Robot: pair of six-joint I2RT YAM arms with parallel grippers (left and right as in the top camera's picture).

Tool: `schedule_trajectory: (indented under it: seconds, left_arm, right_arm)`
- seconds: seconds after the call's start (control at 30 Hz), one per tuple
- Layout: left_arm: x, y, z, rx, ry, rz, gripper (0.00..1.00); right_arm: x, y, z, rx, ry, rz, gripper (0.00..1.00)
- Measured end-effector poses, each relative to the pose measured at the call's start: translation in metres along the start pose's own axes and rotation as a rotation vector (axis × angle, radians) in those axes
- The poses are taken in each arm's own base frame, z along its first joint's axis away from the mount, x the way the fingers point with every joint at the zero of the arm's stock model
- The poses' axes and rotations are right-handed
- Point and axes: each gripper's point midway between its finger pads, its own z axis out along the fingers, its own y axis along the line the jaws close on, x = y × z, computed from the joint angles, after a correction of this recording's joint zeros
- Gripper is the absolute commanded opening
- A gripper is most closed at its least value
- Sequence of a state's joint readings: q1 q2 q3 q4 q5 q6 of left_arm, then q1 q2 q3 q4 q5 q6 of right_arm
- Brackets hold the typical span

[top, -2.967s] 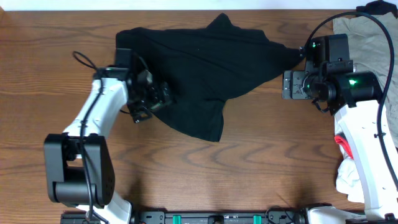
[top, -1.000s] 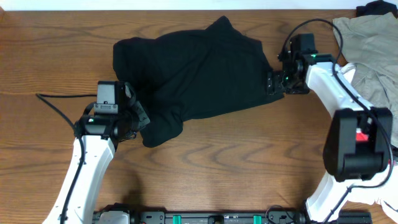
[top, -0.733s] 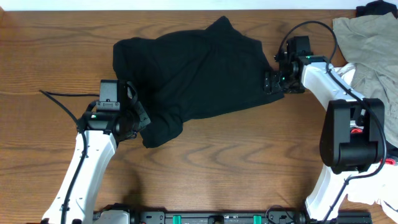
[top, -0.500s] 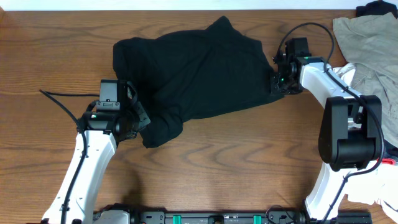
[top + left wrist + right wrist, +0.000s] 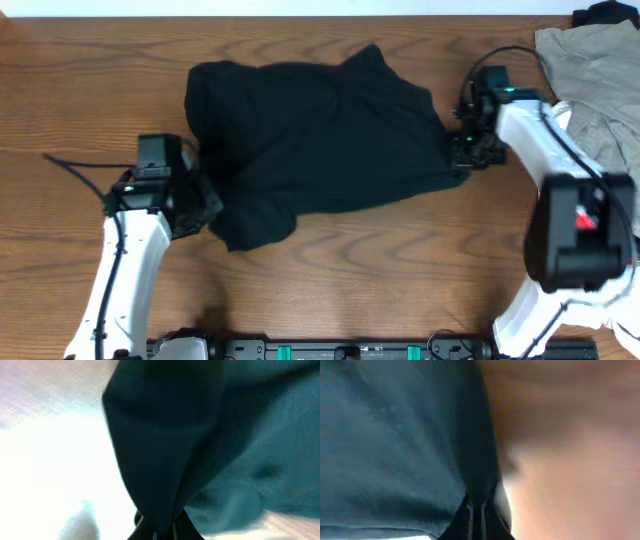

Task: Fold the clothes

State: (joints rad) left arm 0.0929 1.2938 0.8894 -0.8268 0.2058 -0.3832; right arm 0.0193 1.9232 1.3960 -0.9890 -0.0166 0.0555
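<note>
Brown wood grain runs lengthwise across the bench (image 5: 400, 260), matte, with a pale strip along its far edge and a black rail (image 5: 340, 350) with green fittings at the near edge. The black garment (image 5: 320, 140) lies spread over the middle of the bench, between the two sets of fingers, and its fabric is rumpled. The left fingers (image 5: 205, 205) are pinched tight on its lower left corner; the left wrist view shows a taut twist of dark cloth rising from between their tips. The right fingers (image 5: 460, 160) are closed on the garment's right edge, with cloth to one side of them and bare wood to the other in the right wrist view. Beyond the right fingers, away from the black cloth, a khaki garment (image 5: 590, 70) lies crumpled at the bench's far right corner, with a small dark item (image 5: 605, 12) just past it. A thin black cable (image 5: 70, 170) trails outward behind the left fingers.

A second ago the right fingers stood apart at the garment's edge; now they grip it and sit further out and nearer the front. The left fingers have drawn outward too, and the cloth between the two is stretched wider, its collar peak shifted toward the right fingers.
</note>
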Motion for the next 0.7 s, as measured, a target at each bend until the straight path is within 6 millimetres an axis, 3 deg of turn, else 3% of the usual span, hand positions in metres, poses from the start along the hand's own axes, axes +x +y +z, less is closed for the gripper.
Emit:
schedule_trajectory:
  seconds: [0.13,0.27,0.33,0.4,0.5,0.7]
  left_arm:
    - [-0.002,0.022,-0.006,-0.027,0.02,-0.041,0.06]
    - [-0.005,0.034,-0.009,-0.029,0.02,-0.071,0.09]
    - [-0.006,0.035,-0.01,-0.023,0.019,-0.076,0.09]
    - [-0.006,0.036,-0.01,-0.022,0.019,-0.071,0.26]
    - [-0.008,0.038,-0.01,-0.027,0.013,-0.066,0.35]
    - [-0.01,0.04,-0.01,-0.033,0.005,-0.068,0.36]
  right_arm:
    - [0.022,-0.02,-0.054,0.034,-0.03,0.048,0.01]
    - [0.054,-0.029,-0.087,0.039,-0.003,0.08,0.01]
    - [0.068,-0.03,-0.092,0.041,0.037,0.088,0.01]
    - [0.078,-0.031,-0.093,0.042,0.075,0.091,0.05]
    - [0.089,-0.033,-0.094,0.058,0.12,0.095,0.2]
    - [0.089,-0.038,-0.094,0.083,0.117,0.1,0.29]
